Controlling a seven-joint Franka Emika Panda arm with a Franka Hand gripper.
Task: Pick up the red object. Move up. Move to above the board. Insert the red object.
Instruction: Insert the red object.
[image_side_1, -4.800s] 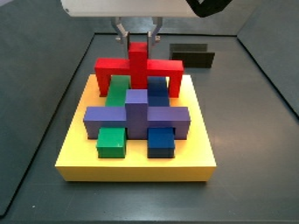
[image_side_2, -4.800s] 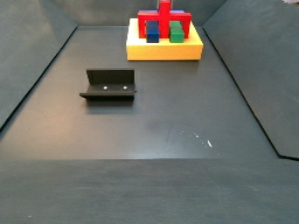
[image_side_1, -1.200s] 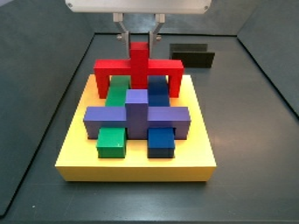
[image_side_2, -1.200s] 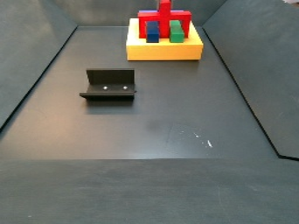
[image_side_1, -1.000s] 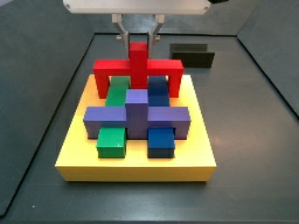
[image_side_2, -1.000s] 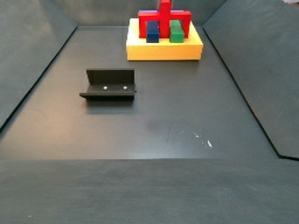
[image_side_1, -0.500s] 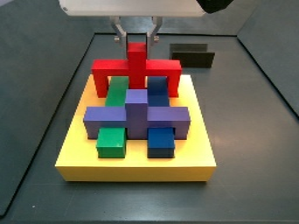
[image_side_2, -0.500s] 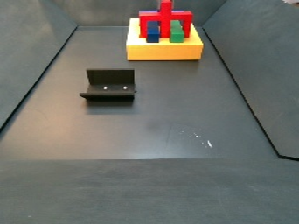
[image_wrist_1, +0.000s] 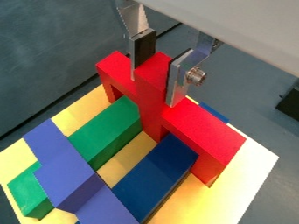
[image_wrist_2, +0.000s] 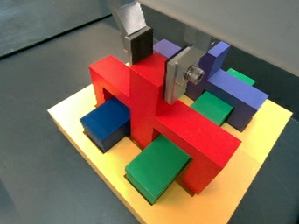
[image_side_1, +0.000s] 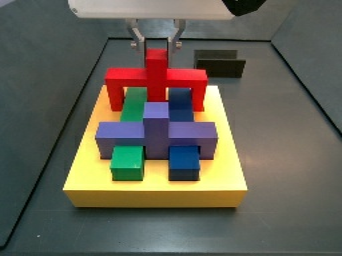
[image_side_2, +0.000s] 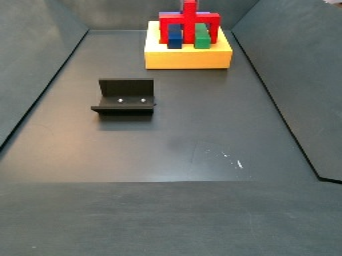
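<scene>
A: Changing much over the last second?

B: Barely changing at all. Sitting in the same spot in both side views as half a second back – the red object straddling the far end of the board, the hand still hanging directly over it.

A: And gripping, or letting go?

B: Gripping. Clamping both silver plates, dark pads inward, on the central upright stem of the red object in both wrist views, with the hand pressing on opposite faces of that stem and showing no gap.

A: Meaning what for the insertion?

B: Probably nearing its end – legs appearing to reach down to the yellow surface on either side of the green block and blue block. Not possible to tell whether bottoming out fully; leg bases hiding behind the purple cross in a side view. Likely calling next for parting the fingers and lifting straight up.

A: Looking like what, materially?

B: Looking hard and matte all round. Red piece running as a wide bar with two short legs, square-edged, smooth-faced. Board appearing as a thick yellow slab with crisp corners, carrying blocky green, blue and purple pieces. Fixture standing well apart on the dark floor – a dull L-shaped bracket.
</scene>
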